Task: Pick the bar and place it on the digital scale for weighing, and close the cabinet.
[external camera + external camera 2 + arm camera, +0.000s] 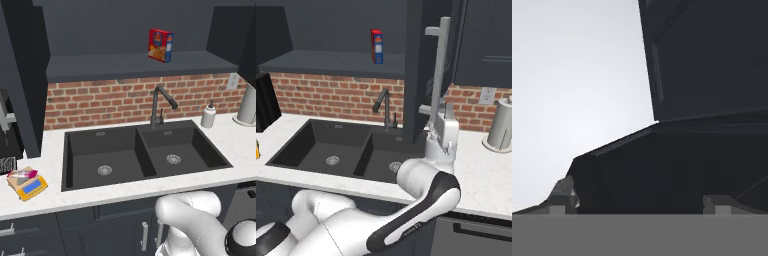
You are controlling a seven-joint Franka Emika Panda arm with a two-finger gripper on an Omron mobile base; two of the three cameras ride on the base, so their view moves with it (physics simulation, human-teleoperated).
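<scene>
Pink-and-white bar (22, 173) lies on the digital scale (28, 185), on the counter left of the sink (140, 150). My gripper (437, 129) is raised against the open cabinet door (418, 70) by its silver handle (440, 65); whether it is clenched, I cannot tell.

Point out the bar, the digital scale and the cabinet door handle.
bar (22, 174): left base view, middle of its pink wrapper.
digital scale (33, 187): left base view, its blue display panel.
cabinet door handle (442, 60): right base view, the silver vertical bar.
</scene>
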